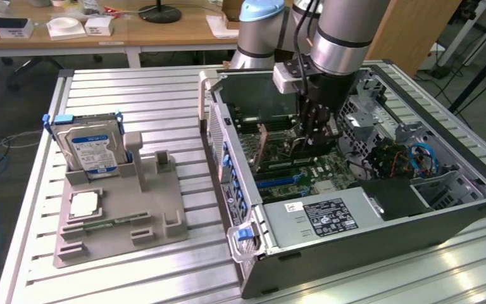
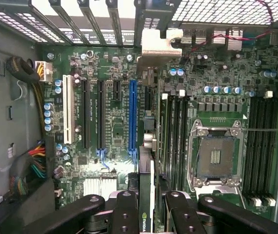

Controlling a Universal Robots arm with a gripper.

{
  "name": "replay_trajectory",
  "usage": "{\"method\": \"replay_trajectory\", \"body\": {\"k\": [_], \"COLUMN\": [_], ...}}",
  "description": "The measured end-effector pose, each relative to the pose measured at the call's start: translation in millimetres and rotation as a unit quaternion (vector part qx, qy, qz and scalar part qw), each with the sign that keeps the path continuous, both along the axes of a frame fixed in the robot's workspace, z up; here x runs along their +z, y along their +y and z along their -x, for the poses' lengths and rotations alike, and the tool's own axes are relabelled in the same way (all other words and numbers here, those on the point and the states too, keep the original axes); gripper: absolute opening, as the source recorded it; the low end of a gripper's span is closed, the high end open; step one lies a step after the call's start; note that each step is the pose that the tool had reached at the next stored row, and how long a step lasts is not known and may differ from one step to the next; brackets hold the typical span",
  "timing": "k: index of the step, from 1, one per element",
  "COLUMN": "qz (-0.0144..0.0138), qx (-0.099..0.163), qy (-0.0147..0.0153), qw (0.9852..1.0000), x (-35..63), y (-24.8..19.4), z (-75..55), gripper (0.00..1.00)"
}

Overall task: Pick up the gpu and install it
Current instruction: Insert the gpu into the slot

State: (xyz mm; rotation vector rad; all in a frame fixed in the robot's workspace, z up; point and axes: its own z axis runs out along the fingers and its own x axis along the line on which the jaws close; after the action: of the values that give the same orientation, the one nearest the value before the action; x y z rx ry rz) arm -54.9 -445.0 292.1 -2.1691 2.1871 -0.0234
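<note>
- The gripper point(image 2: 146, 210) is inside the case point(image 1: 226, 149), its fingers clamped on the gpu point(image 2: 145, 195), which is held edge-on.
- The gpu hangs just beside the blue slot point(image 2: 132, 114), with its bracket toward the case's rear slats.
- Pickup is done. Seating looks unfinished, though contact with the slot is hard to judge.

An open computer case point(image 1: 378, 253) and a grey parts holder point(image 1: 116, 239) sit side by side on the slatted worktop point(image 1: 142, 95).
</note>
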Motion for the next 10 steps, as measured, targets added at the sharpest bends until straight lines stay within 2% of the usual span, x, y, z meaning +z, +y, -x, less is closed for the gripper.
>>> {"method": "replay_trajectory", "body": {"k": [3,10], "qz": [0.0005,0.0007], "qx": [0.0,0.0], "qy": [-0.0014,-0.0016], "qw": [1.0,1.0], "x": [-2.4,-7.1], "y": [-0.2,-4.3], "z": [2.1,4.4], "gripper": [0.26,0.26]}}
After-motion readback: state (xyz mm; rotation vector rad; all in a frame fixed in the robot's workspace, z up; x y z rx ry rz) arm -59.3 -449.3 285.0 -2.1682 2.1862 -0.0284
